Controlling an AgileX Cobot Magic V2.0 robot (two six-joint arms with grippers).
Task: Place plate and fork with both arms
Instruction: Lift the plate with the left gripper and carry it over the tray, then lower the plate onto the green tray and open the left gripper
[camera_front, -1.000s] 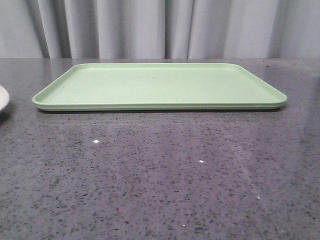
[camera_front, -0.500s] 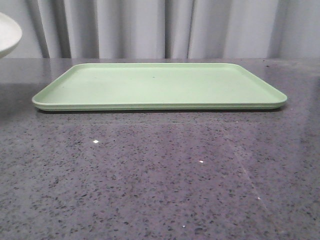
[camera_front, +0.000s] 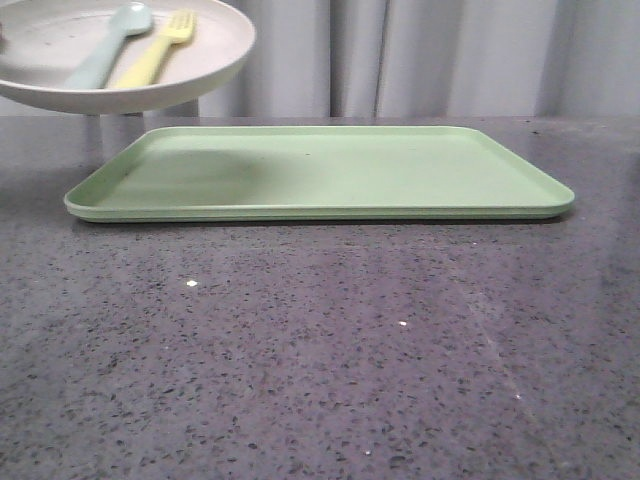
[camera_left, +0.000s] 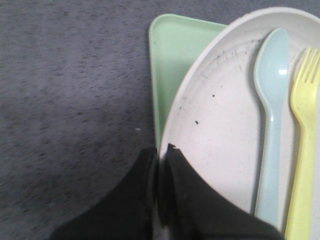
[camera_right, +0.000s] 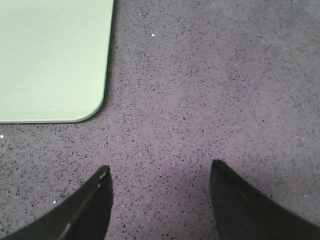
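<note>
The step in hand looks like the carry: the left gripper (camera_left: 161, 155) has its jaws pinched narrow on the rim of the plate (camera_front: 120, 50), which hangs in the air above the far left corner of the green tray (camera_front: 320, 175), tilted a little toward the camera, with the fork (camera_front: 155, 50) and a pale blue spoon (camera_front: 105, 45) lying side by side inside it (2 utensils, just beside each other, tines and bowl pointing away from the jaws). The next move probably calls for setting the plate down level so neither slides, then picking the fork out. The right gripper (camera_right: 160, 175) holds nothing, its jaws wide, low over bare worktop (camera_right: 210, 85) near the tray's rounded corner. The tray shows nothing on it and has only a low lip, while the plate overhangs the tray's left edge, so a slight shift inward seems wise.
</note>
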